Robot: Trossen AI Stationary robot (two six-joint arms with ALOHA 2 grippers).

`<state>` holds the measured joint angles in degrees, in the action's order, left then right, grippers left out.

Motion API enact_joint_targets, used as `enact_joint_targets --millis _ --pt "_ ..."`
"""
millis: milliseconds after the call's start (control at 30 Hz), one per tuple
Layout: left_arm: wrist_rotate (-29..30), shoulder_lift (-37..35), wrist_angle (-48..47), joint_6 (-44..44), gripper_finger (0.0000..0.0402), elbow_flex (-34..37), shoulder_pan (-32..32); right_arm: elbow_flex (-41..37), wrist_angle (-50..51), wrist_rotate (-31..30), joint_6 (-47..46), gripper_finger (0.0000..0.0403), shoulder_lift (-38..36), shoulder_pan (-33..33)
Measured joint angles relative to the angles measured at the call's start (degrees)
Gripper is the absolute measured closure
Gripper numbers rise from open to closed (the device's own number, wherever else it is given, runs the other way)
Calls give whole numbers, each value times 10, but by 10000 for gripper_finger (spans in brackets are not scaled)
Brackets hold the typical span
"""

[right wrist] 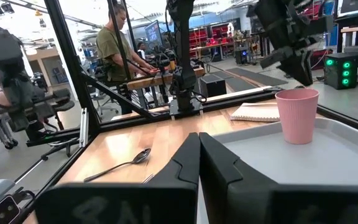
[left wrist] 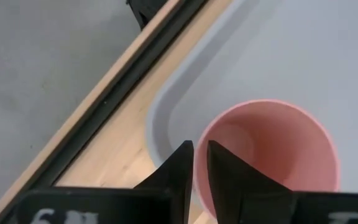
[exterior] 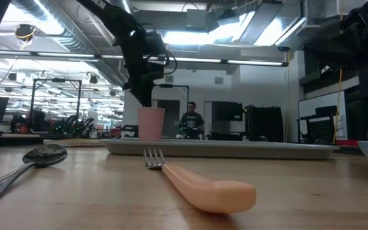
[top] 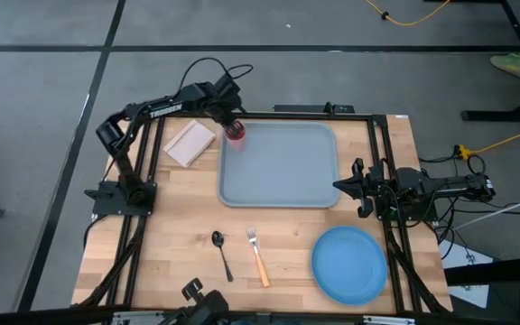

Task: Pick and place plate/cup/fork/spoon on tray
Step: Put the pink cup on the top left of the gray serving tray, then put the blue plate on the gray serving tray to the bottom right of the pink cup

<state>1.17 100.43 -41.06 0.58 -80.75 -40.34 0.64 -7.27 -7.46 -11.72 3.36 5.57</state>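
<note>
The pink cup (top: 235, 134) stands upright in the far left corner of the grey-blue tray (top: 278, 171); it also shows in the low view (exterior: 151, 123) and the right wrist view (right wrist: 297, 115). My left gripper (top: 233, 125) is above it, nearly shut. My right gripper (top: 339, 185) is shut and empty at the tray's right edge. The blue plate (top: 348, 264) lies flat on the table at the near right. The dark spoon (top: 221, 253) and the orange-handled fork (top: 258, 257) lie side by side on the table in front of the tray. My left gripper holds nothing, its fingertips just above the cup's rim (left wrist: 199, 180). The fingers come from above, pointing down. The cup is upright with its base at the tray floor (right wrist: 328, 162).
A beige pad (top: 190, 143) lies on the table left of the tray's far corner. Black frame rails run along the table's left, right and far sides. A person (right wrist: 114, 43) stands at a bench beyond the table.
</note>
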Motion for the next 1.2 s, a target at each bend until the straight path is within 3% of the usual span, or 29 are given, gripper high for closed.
enact_joint_targets --millis 267,467,600,667,867,1067,1200 --pt "-4 -70 -47 -19 361 0 5 0 1 0 0 397 0 0" --pt "-9 -115 -238 -86 364 0 47 0 1 0 0 397 0 0" --pt "-2 -135 -376 -96 365 2 102 0 1 0 0 397 0 0" --pt "4 -150 -401 -108 365 17 137 0 1 0 -1 397 0 0" --pt "8 -261 -352 -160 365 142 246 0 1 1 -62 397 0 0" --pt "8 -408 -203 -252 365 300 340 0 -13 0 -76 397 0 0" --pt "9 -478 -102 -313 365 373 382 0 -89 27 -75 397 0 0"
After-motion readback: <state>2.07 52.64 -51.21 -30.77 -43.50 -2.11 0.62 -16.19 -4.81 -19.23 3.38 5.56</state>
